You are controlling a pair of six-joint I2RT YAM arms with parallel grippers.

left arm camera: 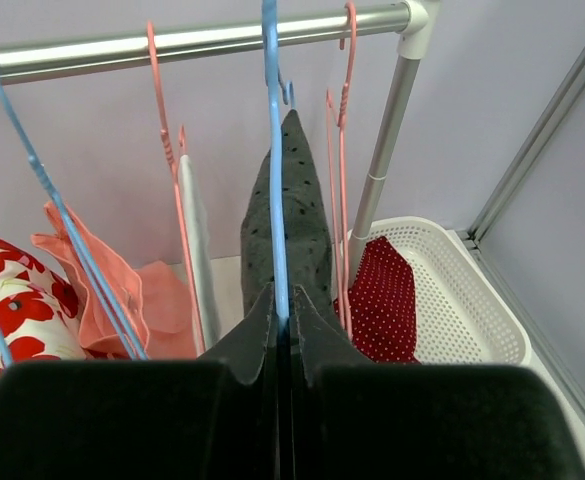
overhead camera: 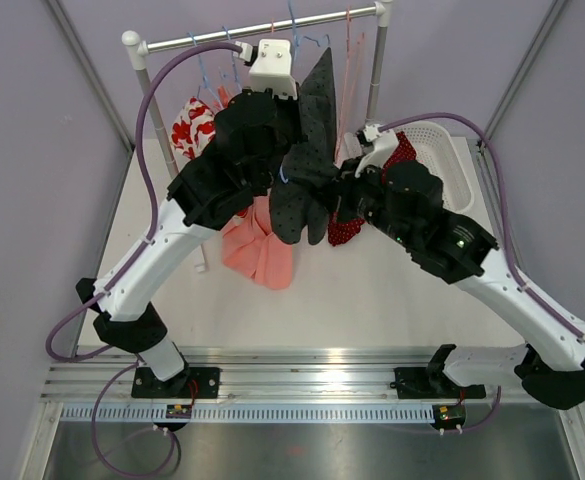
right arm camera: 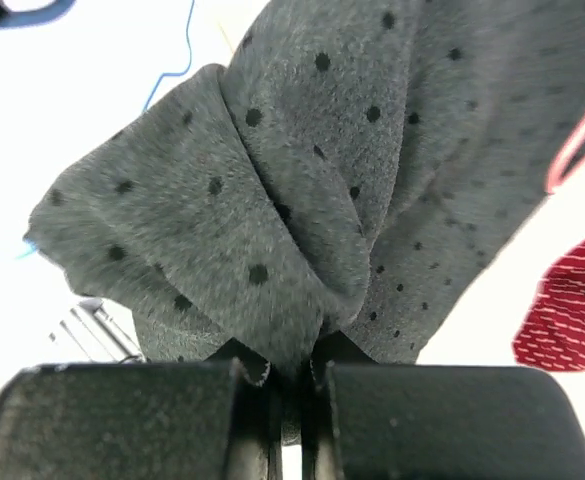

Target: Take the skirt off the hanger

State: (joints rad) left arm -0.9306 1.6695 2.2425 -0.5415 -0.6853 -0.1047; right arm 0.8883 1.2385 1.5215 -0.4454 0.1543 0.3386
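Your right pincer grips a fold of the skirt; your left pincer clamps the blue hanger. The skirt hangs long below it, so pull downward.

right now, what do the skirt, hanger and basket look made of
Skirt: soft matte grey fabric, fuzzy nap, black dots, folds limply. Hanger: thin blue rod, smooth sheen, likely plastic or coated wire. Basket: white moulded plastic, slotted walls.

Pink hangers crowd both sides of the skirt on the rail.
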